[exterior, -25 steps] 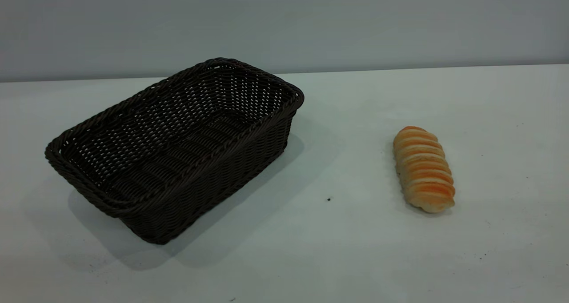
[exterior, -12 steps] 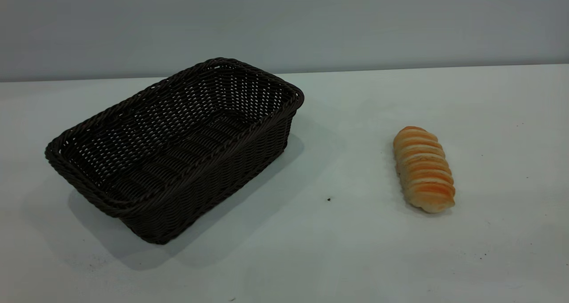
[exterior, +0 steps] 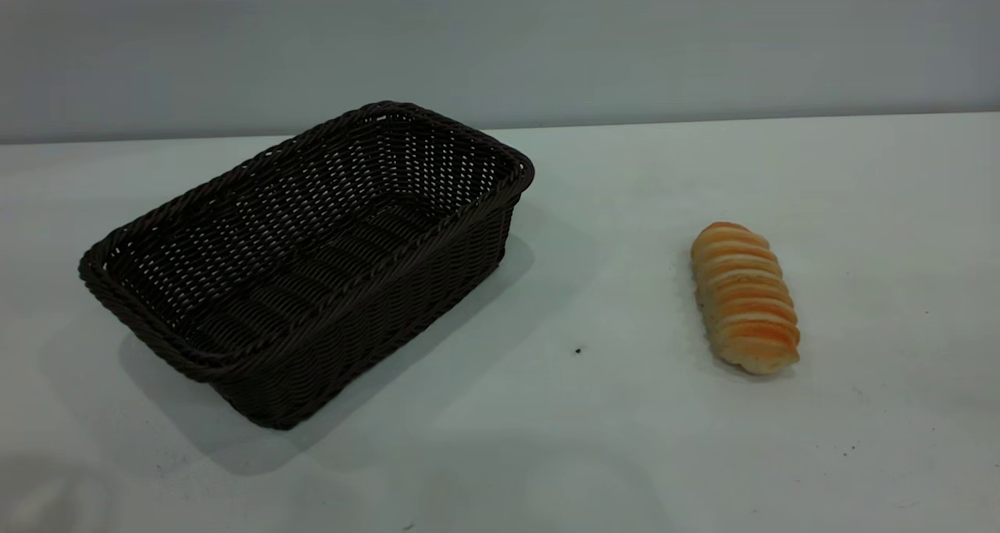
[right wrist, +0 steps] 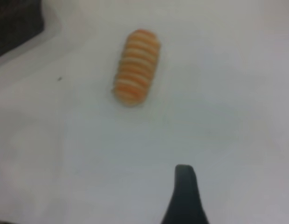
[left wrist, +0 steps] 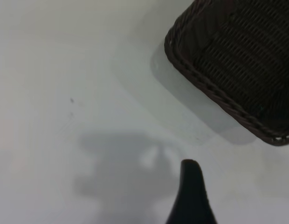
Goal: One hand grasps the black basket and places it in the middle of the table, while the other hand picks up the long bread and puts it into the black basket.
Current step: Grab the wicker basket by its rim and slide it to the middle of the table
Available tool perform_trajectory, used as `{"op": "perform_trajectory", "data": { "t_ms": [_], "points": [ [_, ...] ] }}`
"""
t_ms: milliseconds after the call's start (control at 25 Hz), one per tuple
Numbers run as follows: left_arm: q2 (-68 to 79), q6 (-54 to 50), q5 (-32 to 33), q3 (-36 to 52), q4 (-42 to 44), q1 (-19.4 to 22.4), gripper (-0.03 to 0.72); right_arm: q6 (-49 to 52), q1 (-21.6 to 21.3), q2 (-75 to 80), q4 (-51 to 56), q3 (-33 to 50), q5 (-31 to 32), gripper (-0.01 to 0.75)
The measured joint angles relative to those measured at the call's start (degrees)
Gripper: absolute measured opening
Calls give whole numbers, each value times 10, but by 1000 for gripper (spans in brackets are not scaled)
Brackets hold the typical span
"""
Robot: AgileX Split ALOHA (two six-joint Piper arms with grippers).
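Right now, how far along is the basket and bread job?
Nothing looks done yet. The black basket sits empty at the left of the table, not in the middle. The long bread lies on the table to its right. Neither tool holds anything. Left: centre the basket, then put the bread inside it.

Wide bare tabletop (exterior: 609, 408) separates the black basket (exterior: 312, 259) from the long bread (exterior: 744, 297), well apart. Nothing lies inside the basket, and open tabletop surrounds the bread on all sides.

Left pincer (left wrist: 191, 191), right pincer (right wrist: 185, 196): one dark fingertip each visible, both aloft, holding nothing.
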Motion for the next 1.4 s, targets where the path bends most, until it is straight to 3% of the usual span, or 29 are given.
{"op": "perform_trajectory", "data": {
  "t_ms": [320,800,1400],
  "points": [
    [153,-46,-77,-1,-64,0,623,-66,0,123,49,0,-73,589],
    [317,6,-183,-2,-292,0,585,-69,0,125,54,0,-70,589],
    [398,-35,-222,-2,-294,0,585,-70,0,125,54,0,-68,589]
  ]
}}
